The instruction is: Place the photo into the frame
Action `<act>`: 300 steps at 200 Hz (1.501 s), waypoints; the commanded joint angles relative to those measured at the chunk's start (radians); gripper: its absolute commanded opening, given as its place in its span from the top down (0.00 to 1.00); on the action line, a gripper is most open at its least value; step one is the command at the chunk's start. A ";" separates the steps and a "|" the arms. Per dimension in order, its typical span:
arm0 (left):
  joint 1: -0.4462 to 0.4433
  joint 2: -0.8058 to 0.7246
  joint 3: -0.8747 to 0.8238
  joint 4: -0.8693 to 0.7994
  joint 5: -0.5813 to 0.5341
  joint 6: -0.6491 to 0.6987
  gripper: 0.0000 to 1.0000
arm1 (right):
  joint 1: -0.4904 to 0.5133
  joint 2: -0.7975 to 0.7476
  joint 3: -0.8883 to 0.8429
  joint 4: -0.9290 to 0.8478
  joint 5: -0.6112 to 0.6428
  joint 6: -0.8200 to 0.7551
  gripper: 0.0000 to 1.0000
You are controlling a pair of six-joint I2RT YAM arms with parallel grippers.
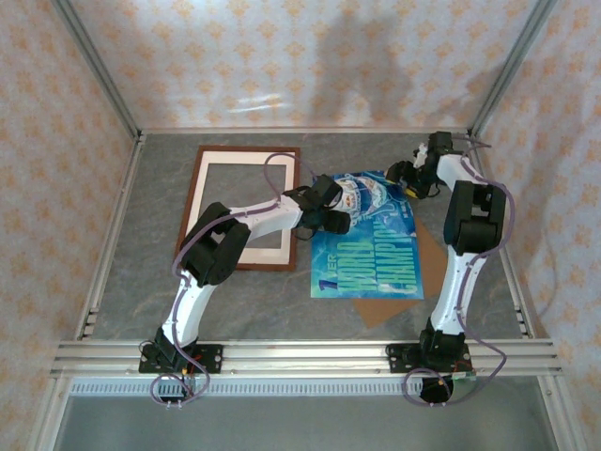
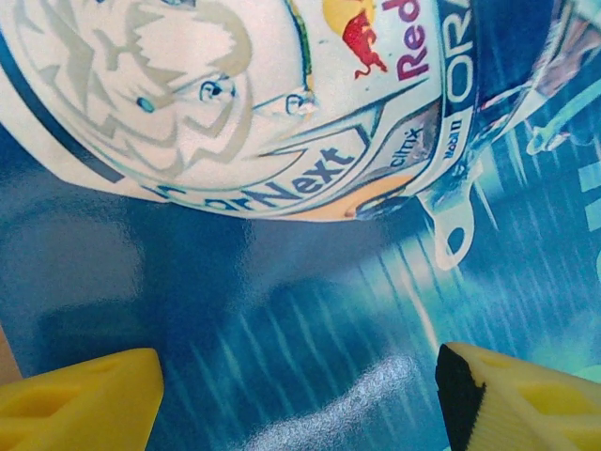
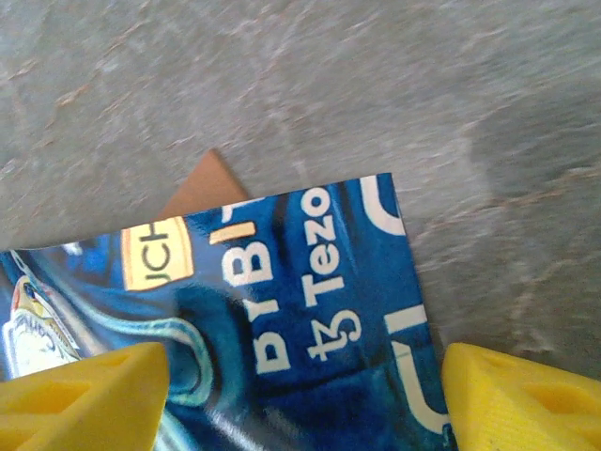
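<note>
Jaws open on both: left gripper (image 2: 299,399) above the photo (image 1: 368,246), right gripper (image 3: 305,399) straddling its far-right corner; frame (image 1: 249,149) alongside.

photo (image 1: 371,240): 1 | frame (image 1: 191,202): 1 | cream mat (image 1: 249,157): 1 | brown backing board (image 1: 396,310): 1 | robot arms: 2, left arm (image 1: 211,249) and right arm (image 1: 470,221) | grippers: 2, left gripper (image 1: 338,205) and right gripper (image 1: 411,178) | yellow fingers (image 2: 84,395): 2 on each gripper, 4 in total
</note>
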 commanded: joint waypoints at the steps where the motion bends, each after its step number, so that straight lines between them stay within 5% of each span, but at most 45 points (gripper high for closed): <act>1: -0.004 0.045 -0.019 0.002 0.027 -0.009 0.24 | -0.022 -0.010 -0.020 -0.019 -0.112 -0.043 0.25; 85: -0.004 0.041 -0.021 0.001 0.024 -0.001 0.25 | -0.056 -0.096 -0.147 0.167 -0.294 0.111 0.24; 300: -0.004 0.036 -0.020 0.008 0.035 -0.007 0.25 | -0.109 -0.501 -0.666 0.625 -0.301 0.594 0.05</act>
